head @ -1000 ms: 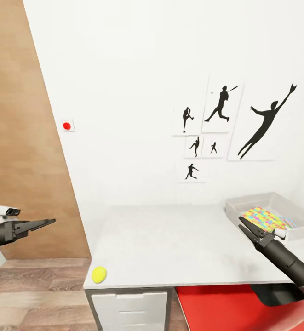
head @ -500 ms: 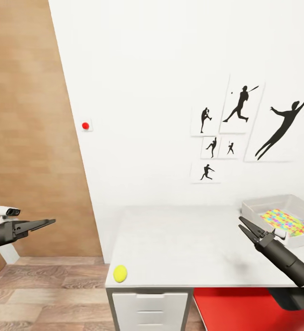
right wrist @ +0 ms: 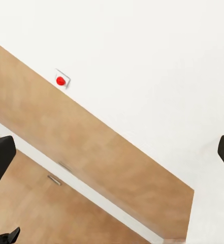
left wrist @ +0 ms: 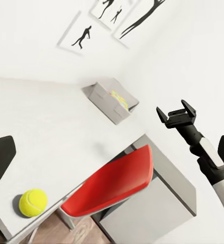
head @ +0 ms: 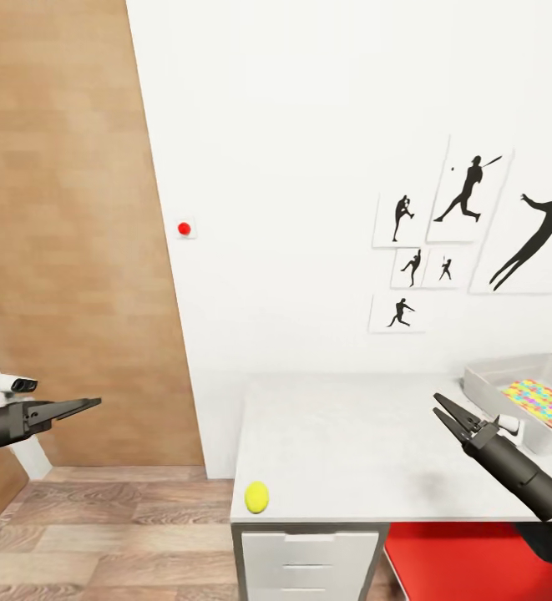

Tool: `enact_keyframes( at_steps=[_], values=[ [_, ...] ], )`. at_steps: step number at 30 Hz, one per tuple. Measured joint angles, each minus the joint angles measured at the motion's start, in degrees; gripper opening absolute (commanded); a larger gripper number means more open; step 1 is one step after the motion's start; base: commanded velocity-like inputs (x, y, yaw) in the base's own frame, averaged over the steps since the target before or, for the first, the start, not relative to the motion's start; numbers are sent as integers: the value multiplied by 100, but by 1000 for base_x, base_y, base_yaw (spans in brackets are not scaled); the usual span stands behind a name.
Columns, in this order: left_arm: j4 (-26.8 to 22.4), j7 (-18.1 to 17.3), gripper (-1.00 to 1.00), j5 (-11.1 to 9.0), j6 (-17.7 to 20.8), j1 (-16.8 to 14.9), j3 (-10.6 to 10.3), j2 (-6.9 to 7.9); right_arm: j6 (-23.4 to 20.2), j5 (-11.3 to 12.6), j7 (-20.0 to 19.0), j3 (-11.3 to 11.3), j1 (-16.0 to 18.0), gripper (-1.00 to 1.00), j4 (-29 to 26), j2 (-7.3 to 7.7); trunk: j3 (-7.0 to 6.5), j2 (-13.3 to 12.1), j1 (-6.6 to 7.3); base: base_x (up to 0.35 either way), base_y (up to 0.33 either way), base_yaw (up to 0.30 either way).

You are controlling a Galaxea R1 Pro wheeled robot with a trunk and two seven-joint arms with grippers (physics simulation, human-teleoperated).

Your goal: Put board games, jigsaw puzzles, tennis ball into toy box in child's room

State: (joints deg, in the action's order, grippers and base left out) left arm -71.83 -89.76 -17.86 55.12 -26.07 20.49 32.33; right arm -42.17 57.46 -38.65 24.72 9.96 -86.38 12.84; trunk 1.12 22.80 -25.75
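A yellow tennis ball (head: 256, 497) (left wrist: 32, 202) lies at the front left corner of the pale grey table (head: 351, 434) (left wrist: 51, 127). At the table's far right stands the grey toy box (head: 497, 384) (left wrist: 107, 99), with a neon jigsaw puzzle (head: 544, 399) lying inside it. My right gripper (head: 437, 406) (left wrist: 177, 113) hovers open over the table just left of the box, holding nothing. Off the table's left side, over the floor, my left gripper (head: 96, 402) is open and empty. The board games and the bed are out of view.
A red chair (head: 468, 559) (left wrist: 114, 183) is tucked under the table, beside white drawers (head: 309, 568). A wooden door (head: 67, 250) (right wrist: 81, 152) fills the left. The white wall carries a red button (head: 184, 228) (right wrist: 61, 80) and black baseball silhouettes (head: 468, 234). Plank floor (head: 125, 534) lies left of the table.
The camera has swung left, so the table, ball, box and wall pictures sit further right in the picture. Both grippers keep their pose and stay open.
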Motion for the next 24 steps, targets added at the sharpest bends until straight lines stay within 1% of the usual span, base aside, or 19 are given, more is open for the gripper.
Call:
enact_keyframes(
  at_steps=[13,15,17,18,21,22,23,24],
  values=[
    [0,0,100,0,0,0,-3,-1,8,-11,8,-14,0,100,-8,-2,0,0,0,0,274,0],
    [0,0,100,0,0,0,-6,-2,10,-51,14,-22,0,100,-12,-5,0,0,0,0,240,0],
    [0,0,100,0,0,0,-8,-6,8,-182,54,-53,0,100,-19,-7,0,0,0,0,234,0],
    [1,0,100,0,0,0,-11,-7,4,-329,109,-97,0,100,-21,-8,0,0,0,0,231,0],
    [1,0,100,0,0,0,-11,-8,-10,-586,234,-192,0,100,-23,-13,0,0,0,0,217,0],
    [1,0,100,0,0,0,-10,-8,-22,-747,346,-274,0,100,-24,-14,0,0,0,0,163,0],
    [1,0,100,-1,0,0,-10,-8,-30,-820,417,-320,0,100,-24,-17,0,0,0,0,104,0],
    [2,0,100,-1,0,0,-12,-9,-42,-926,580,-428,-2,100,-28,-17,0,0,0,0,83,0]
  ],
)
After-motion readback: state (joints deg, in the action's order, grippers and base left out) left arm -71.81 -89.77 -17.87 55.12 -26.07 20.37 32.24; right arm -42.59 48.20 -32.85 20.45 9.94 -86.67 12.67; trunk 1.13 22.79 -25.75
